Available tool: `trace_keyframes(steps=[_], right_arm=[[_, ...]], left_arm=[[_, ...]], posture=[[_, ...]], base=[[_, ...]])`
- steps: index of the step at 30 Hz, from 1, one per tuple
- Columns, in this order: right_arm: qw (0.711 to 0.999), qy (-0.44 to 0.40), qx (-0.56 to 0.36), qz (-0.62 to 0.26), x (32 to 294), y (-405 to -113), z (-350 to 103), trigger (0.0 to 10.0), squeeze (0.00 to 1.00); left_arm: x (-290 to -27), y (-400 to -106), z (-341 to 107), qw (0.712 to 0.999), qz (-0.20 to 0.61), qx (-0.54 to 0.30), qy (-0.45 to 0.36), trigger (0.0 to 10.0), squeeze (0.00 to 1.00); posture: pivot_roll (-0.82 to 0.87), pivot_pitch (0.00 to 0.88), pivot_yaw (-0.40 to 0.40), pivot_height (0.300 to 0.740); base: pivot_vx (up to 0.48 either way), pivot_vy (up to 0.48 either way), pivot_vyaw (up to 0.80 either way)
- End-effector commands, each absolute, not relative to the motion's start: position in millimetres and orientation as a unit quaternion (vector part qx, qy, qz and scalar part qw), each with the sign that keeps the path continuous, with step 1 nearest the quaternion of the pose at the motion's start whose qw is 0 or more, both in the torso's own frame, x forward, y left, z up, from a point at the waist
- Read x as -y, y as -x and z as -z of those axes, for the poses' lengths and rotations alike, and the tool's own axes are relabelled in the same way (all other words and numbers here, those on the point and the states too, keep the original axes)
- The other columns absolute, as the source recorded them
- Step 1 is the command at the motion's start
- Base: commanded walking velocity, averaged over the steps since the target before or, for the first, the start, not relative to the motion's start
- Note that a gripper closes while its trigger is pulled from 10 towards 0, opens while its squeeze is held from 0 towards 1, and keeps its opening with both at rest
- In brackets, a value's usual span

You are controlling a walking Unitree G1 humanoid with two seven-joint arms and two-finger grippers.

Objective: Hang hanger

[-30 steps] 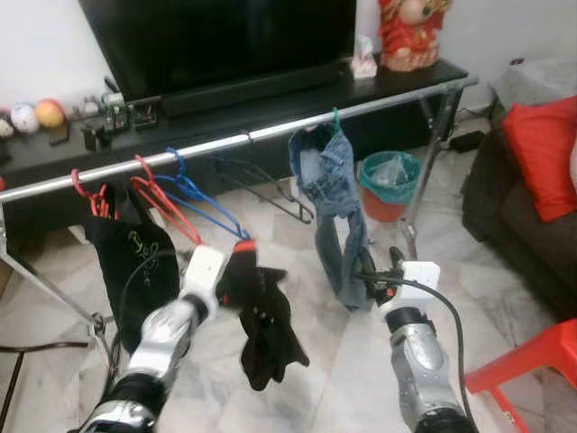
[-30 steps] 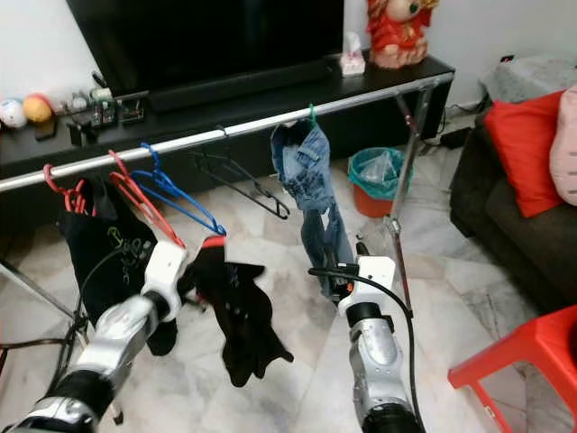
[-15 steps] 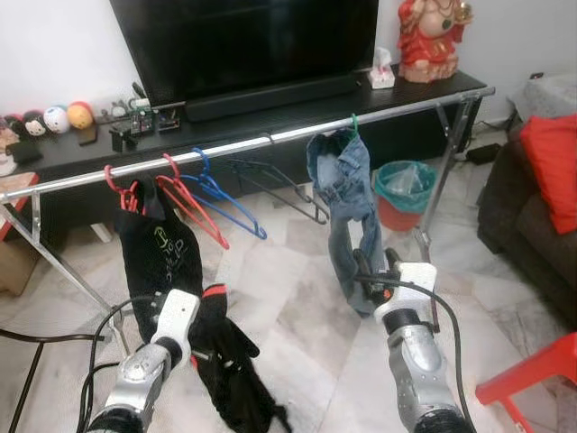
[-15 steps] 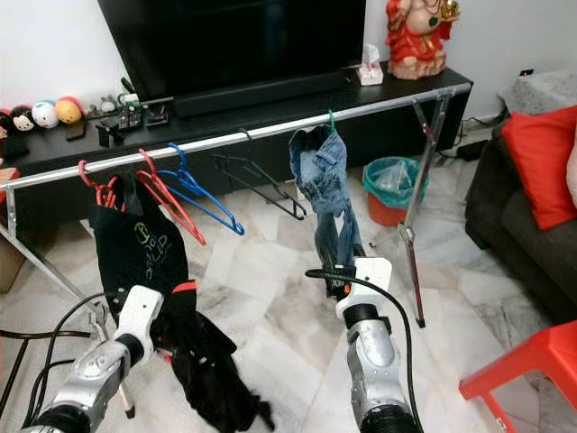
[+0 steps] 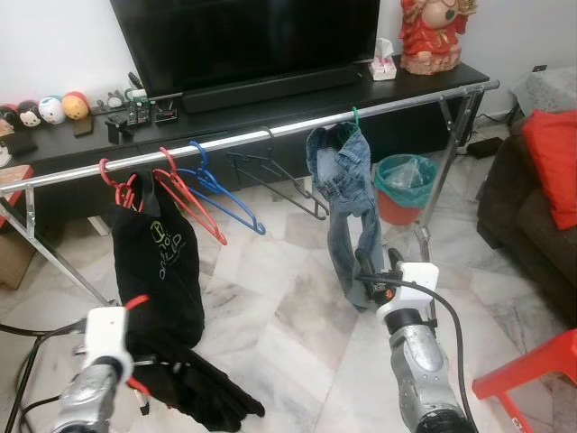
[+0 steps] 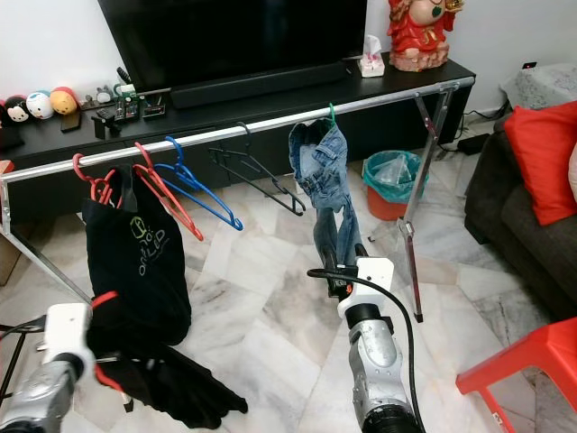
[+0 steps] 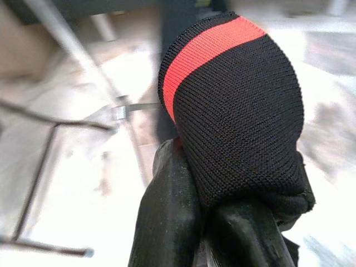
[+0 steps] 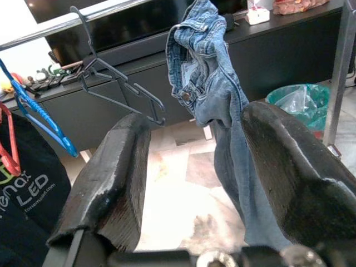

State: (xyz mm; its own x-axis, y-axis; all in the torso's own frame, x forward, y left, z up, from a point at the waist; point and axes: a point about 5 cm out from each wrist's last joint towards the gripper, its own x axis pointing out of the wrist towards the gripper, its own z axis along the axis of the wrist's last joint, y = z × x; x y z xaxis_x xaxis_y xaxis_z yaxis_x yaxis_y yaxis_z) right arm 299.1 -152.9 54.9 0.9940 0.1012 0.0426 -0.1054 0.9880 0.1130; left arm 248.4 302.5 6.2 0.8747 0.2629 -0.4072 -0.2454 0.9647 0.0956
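At lower left, our left gripper [image 7: 222, 222] is clamped on a black knit garment with a red band [image 5: 194, 392], below the silver clothes rail [image 5: 270, 135]; our right gripper [image 8: 192, 183], centre frame, gapes wide before hanging blue jeans [image 5: 347, 207]
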Motion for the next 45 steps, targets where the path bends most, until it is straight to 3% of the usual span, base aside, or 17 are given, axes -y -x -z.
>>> trace_keyframes(steps=[1,9,20,30,45], right_arm=[[0.997,-0.059,0.009,-0.049,153,-297,-51,10.0,0.0],[0.997,-0.058,0.006,-0.046,155,-296,-50,10.0,0.0],[0.998,-0.056,0.012,-0.041,160,-298,-53,10.0,0.0],[0.998,-0.046,0.021,-0.047,161,-298,-56,10.0,0.0],[0.997,-0.039,0.026,-0.061,156,-300,-59,10.0,0.0]], left_arm=[[-323,-233,-4,0.957,-0.173,-0.23,-0.024,10.0,0.0],[-338,-209,5,0.945,-0.201,-0.256,-0.04,10.0,0.0],[-308,-207,22,0.951,-0.12,-0.278,-0.052,10.0,0.0],[-309,-192,31,0.943,-0.119,-0.306,-0.047,10.0,0.0],[-302,-196,33,0.945,-0.107,-0.307,-0.043,10.0,0.0]], posture=[[0.09,0.0,0.113,0.74],[0.09,0.0,0.108,0.74],[0.09,0.0,0.102,0.74],[0.09,0.009,0.099,0.74],[0.09,0.0,0.097,0.74]], base=[[0.0,0.0,0.0],[0.0,0.0,0.0],[0.0,0.0,0.0],[0.0,0.0,0.07],[0.177,0.0,0.34]])
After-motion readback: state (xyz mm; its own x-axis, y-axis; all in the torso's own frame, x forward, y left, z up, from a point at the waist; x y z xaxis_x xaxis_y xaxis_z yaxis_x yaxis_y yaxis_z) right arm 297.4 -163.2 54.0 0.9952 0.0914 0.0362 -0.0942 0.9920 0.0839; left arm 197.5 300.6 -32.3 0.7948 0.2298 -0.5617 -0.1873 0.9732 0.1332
